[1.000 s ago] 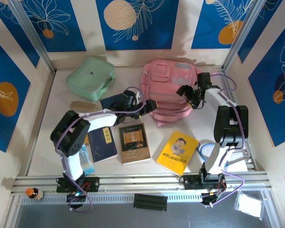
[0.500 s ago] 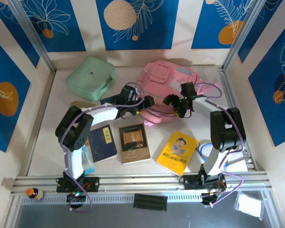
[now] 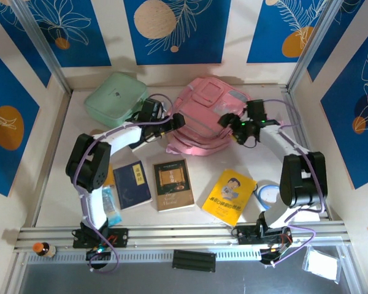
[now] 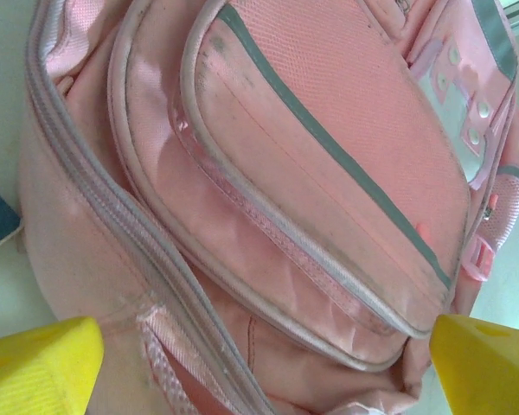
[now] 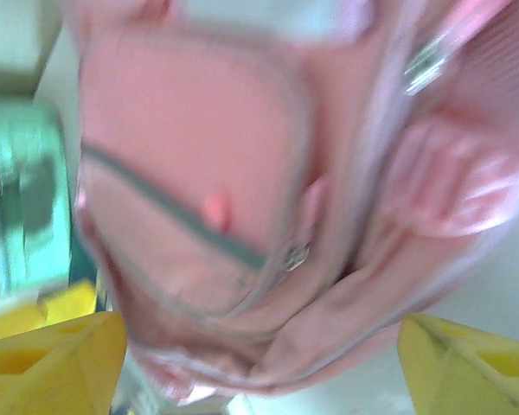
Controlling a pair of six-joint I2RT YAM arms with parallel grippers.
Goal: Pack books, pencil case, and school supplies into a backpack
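The pink backpack (image 3: 210, 113) lies at the back centre of the table, front pockets up. My left gripper (image 3: 175, 122) is at its left edge, open, with pink fabric and a zip seam (image 4: 156, 259) between the wide-apart yellow fingertips (image 4: 35, 367). My right gripper (image 3: 227, 120) is at its right side, also open over blurred pink fabric (image 5: 242, 173). In front lie a navy book (image 3: 133, 184), the brown book (image 3: 173, 184) and the yellow book (image 3: 229, 196). The second navy book (image 3: 137, 144) peeks from under my left arm. The pencil case is hidden.
The mint-green square case (image 3: 113, 98) sits back left, close to my left forearm. A blue ring (image 3: 267, 193) and white paper (image 3: 306, 212) lie by the right base, and a blue packet (image 3: 111, 207) by the left base. Walls enclose the table (image 3: 61, 184).
Both grippers moved toward the back with the backpack between them. The backpack shifted back and left and now lies flatter, pockets facing up. The left arm now covers the second navy book.
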